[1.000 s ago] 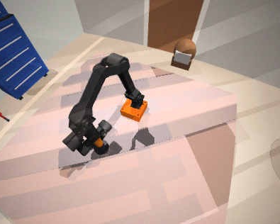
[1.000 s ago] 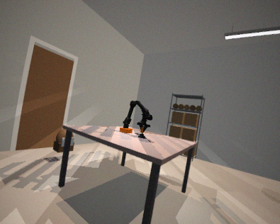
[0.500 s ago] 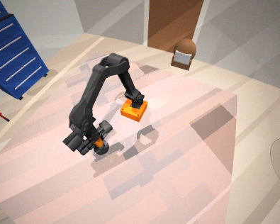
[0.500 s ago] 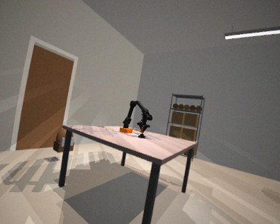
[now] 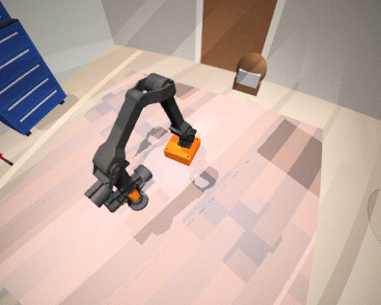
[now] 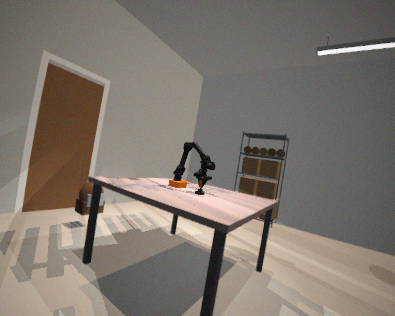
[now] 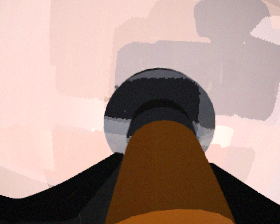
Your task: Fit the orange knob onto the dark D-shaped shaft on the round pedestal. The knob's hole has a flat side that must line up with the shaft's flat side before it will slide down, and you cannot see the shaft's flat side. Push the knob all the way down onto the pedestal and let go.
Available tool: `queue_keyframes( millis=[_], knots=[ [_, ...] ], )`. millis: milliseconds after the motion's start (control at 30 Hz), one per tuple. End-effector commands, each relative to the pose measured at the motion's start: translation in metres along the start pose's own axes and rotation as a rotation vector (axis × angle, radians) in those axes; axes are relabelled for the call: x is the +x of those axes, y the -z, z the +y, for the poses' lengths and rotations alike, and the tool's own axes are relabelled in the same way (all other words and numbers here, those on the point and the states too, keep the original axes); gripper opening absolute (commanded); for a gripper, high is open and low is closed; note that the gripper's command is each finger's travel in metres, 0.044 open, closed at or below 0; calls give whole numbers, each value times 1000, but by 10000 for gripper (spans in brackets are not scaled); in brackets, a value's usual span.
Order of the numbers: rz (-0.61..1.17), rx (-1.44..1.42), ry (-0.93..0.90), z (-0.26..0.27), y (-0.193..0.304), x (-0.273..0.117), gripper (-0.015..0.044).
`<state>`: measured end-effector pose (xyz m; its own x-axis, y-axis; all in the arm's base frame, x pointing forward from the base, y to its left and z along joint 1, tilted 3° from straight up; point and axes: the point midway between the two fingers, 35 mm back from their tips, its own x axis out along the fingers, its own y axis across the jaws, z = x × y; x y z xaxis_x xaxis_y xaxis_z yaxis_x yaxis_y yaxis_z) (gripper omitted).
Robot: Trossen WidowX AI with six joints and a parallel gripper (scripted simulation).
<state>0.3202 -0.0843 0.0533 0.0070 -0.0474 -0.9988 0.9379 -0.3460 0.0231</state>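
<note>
The orange knob (image 5: 134, 195) (image 6: 201, 184) (image 7: 163, 170) is between the fingers of my gripper (image 5: 131, 192) (image 7: 163, 166), which is shut on it. The round grey pedestal (image 5: 141, 205) (image 6: 200, 192) (image 7: 208, 111) stands on the table under the knob. In the wrist view the knob's far end overlaps the middle of the pedestal. A dark rounded part (image 7: 161, 114) shows just past that end. The shaft's flat side and the knob's hole are hidden. The frames do not show clearly how far down the knob sits.
The arm's orange base block (image 5: 182, 150) (image 6: 177, 184) stands on the pink wooden table (image 5: 258, 193) (image 6: 152, 191), behind the pedestal in the top view. Shadows of the arm fall across the table top. A blue cabinet (image 5: 23, 72) and a shelf rack (image 6: 262, 156) stand away from the table.
</note>
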Motion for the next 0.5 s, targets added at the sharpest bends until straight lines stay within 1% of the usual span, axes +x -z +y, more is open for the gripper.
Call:
queue_keyframes(
  millis=[0,267,467],
  knots=[
    [-2,6,-5,1,0,0,0],
    [-2,15,-5,-1,-1,-5,0],
    [-2,205,-4,-4,-1,-4,0]
  ],
)
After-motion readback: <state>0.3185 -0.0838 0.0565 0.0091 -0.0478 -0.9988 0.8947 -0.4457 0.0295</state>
